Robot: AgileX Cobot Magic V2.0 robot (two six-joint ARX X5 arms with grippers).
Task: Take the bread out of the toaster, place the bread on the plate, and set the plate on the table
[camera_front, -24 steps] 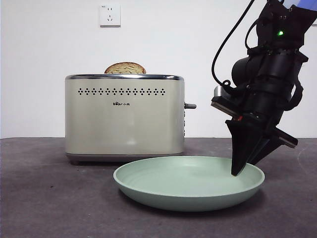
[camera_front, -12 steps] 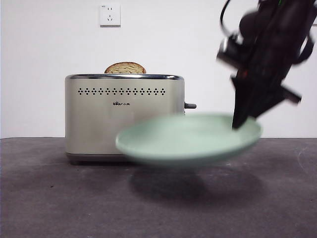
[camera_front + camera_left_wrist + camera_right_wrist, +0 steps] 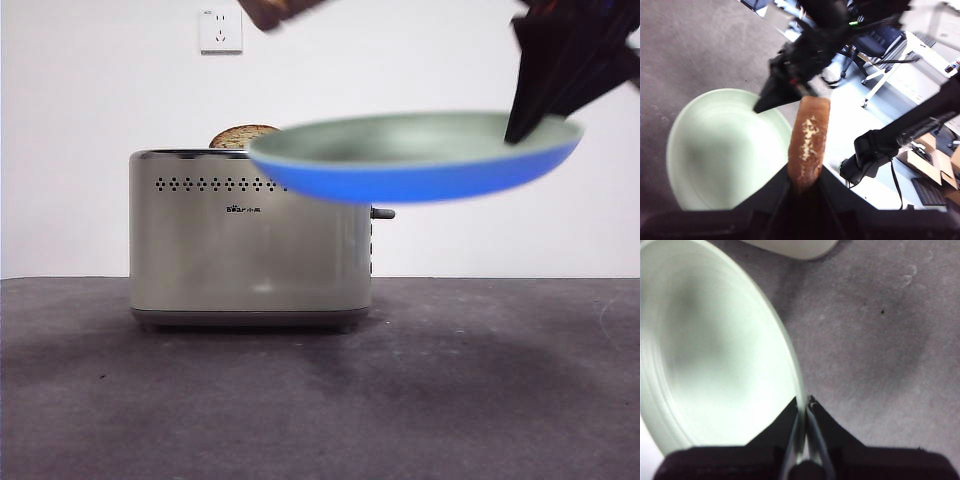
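Observation:
My right gripper [image 3: 805, 407] is shut on the rim of the pale green plate [image 3: 715, 350]. In the front view it holds the plate [image 3: 415, 160] in the air, tilted and blurred, level with the top of the cream toaster [image 3: 250, 240]. The right gripper [image 3: 540, 100] comes down from the top right corner. My left gripper [image 3: 805, 182] is shut on the bread [image 3: 810, 135], seen edge-on, high above the plate [image 3: 725, 150]. Only a brown corner of the bread [image 3: 275, 10] shows at the front view's top edge.
A second slice [image 3: 240, 135] with a domed top sticks out of the toaster's slot, partly behind the plate. The dark table [image 3: 320, 400] spreads in front of the toaster. A wall socket [image 3: 221, 30] is on the white wall behind.
The right gripper has lifted the plate off the table to the height of the toaster's top and a little to the right. A brown corner of the bread has come into view at the top.

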